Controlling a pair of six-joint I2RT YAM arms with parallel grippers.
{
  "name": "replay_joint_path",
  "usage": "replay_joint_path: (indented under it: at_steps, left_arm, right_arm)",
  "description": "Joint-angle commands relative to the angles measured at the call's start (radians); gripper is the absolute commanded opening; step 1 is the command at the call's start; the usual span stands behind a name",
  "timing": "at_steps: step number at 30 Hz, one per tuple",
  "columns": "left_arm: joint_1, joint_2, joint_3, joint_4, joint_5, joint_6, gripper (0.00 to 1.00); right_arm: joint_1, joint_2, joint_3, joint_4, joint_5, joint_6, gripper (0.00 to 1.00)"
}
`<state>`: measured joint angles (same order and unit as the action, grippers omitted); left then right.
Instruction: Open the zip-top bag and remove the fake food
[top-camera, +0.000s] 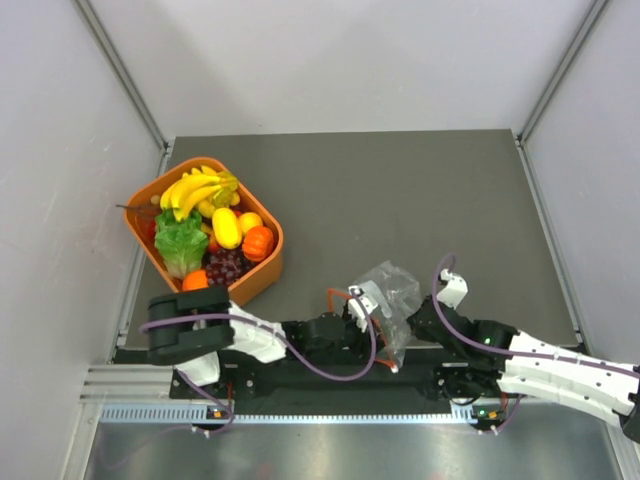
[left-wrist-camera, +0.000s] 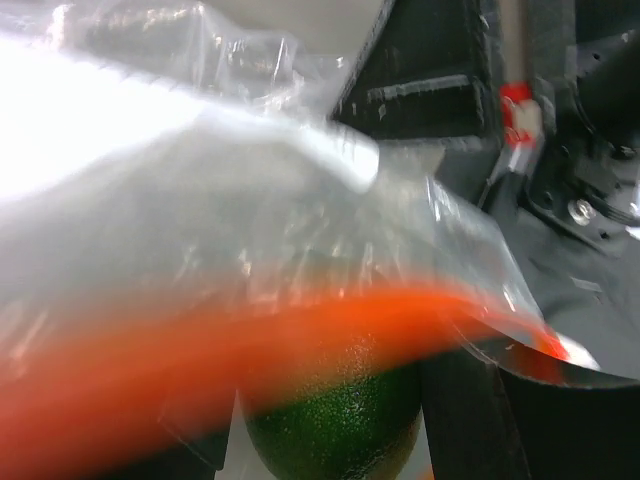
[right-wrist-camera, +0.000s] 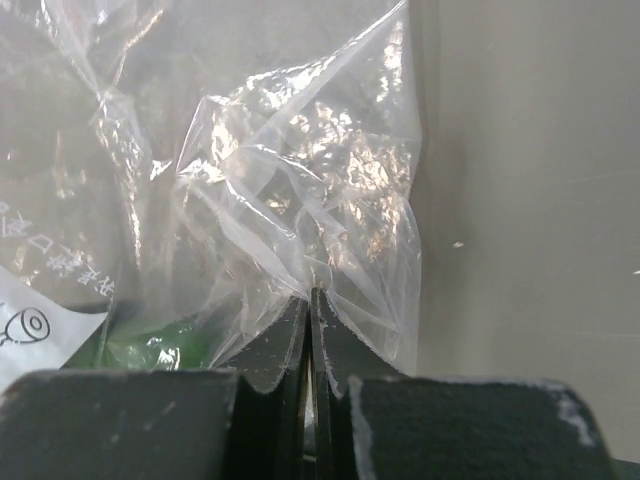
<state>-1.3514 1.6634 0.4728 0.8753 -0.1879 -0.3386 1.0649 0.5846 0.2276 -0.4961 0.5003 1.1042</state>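
Bag pinched, green fruit not out yet

Your right jaws are squeezed together on a fold of the zip-top bag (top-camera: 392, 290), which sits at the near edge of the desk (top-camera: 400, 190) between both arms; the left jaws stand partly open. The dark green fruit (left-wrist-camera: 335, 425) shows right by the orange zip strip (left-wrist-camera: 300, 335), so I'd hold that pinch firm and tug the strip side slowly, no yanking.

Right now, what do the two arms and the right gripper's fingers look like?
Left arm and right arm: white shells, black joints, a purple cable looped along each. The right gripper has matt black fingers, scuffed whitish.
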Motion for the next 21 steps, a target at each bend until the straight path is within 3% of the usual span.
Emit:
replay_joint_path:
  at_steps: [1, 6, 11, 14, 18, 21]
  left_arm:
    - [-0.008, -0.163, -0.048, -0.094, 0.004, -0.023, 0.0]
    - [-0.008, -0.33, -0.057, -0.289, 0.022, -0.045, 0.0]
    - [-0.008, -0.466, -0.098, -0.355, 0.033, -0.057, 0.0]
    - [-0.008, -0.572, -0.102, -0.41, 0.028, -0.06, 0.0]
    - [-0.009, -0.715, -0.06, -0.55, -0.002, -0.039, 0.0]
    - [-0.005, -0.797, -0.014, -0.671, -0.096, -0.013, 0.0]
  right_arm:
    - [0.017, 0.015, 0.032, -0.004, 0.092, -0.006, 0.0]
    - [0.001, 0.092, 0.093, -0.009, 0.158, -0.046, 0.0]
    - [-0.048, 0.165, 0.156, 0.001, 0.205, -0.108, 0.0]
    - [-0.129, 0.19, 0.18, 0.04, 0.187, -0.188, 0.0]
    - [-0.325, 0.207, 0.208, 0.114, 0.116, -0.357, 0.0]
    - [-0.435, 0.222, 0.236, 0.151, 0.074, -0.449, 0.0]
